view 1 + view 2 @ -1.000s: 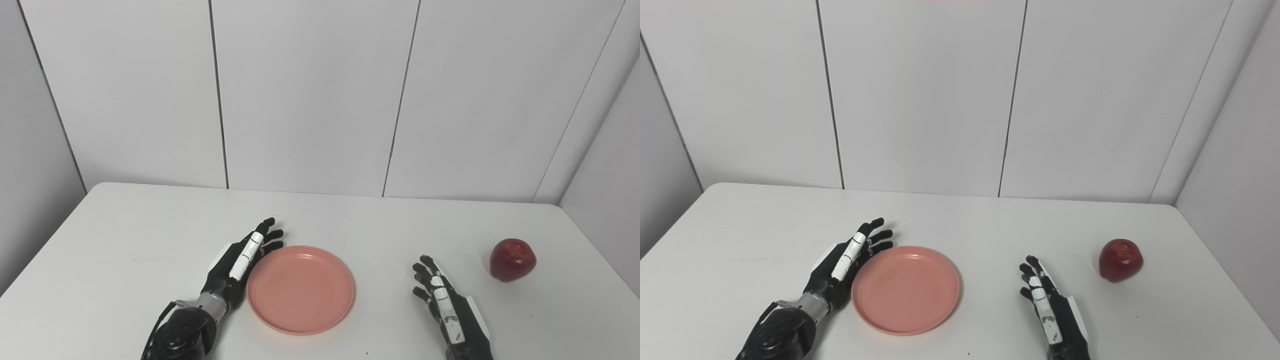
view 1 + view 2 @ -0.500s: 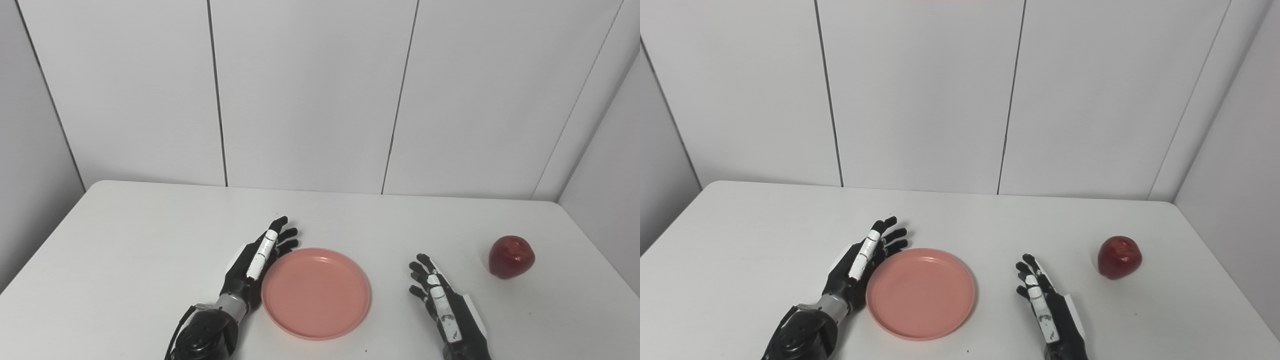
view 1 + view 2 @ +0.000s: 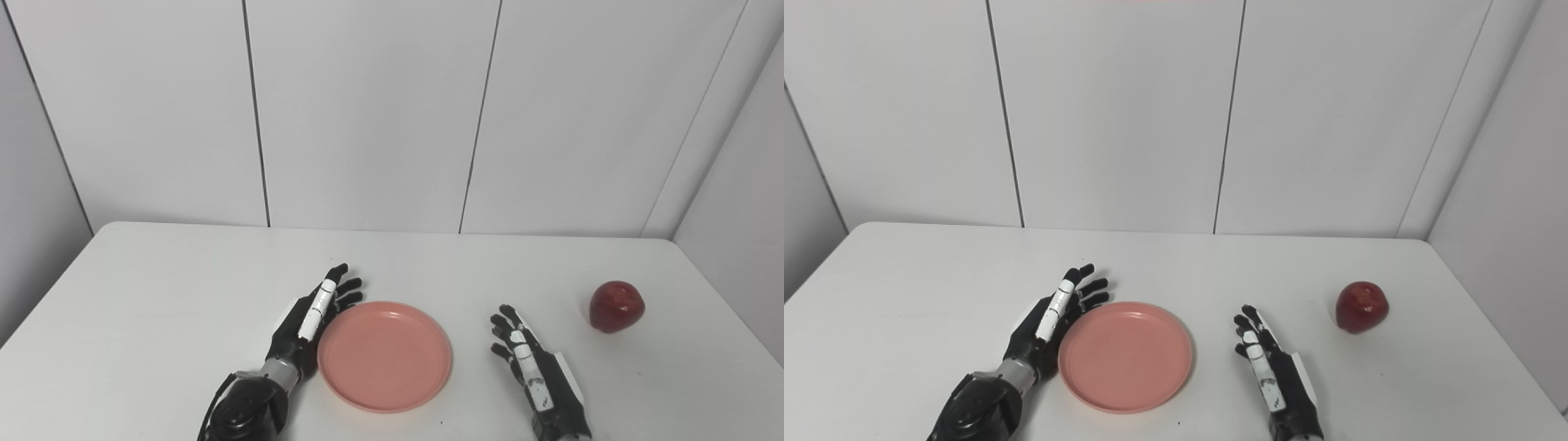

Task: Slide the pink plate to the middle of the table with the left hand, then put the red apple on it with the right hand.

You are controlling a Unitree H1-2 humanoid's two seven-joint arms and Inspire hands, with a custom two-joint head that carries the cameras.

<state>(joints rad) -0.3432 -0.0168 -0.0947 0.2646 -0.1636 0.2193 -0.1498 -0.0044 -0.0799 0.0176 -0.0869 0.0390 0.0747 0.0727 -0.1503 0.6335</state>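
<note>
Table point(image 3: 153, 288), white under panelled walls, bears left robot hand point(image 3: 309, 315) and right robot hand point(image 3: 530, 367), both spread.

A bare lab-style test booth: a plain white table point(image 3: 153, 294) boxed in by blank white wall panels point(image 3: 367, 110) beyond the robot hands' fingertips.

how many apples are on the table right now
1. The red apple sits alone near the table's right edge, beyond the right hand and well clear of the pink plate. Nothing in view could hide another.
</note>
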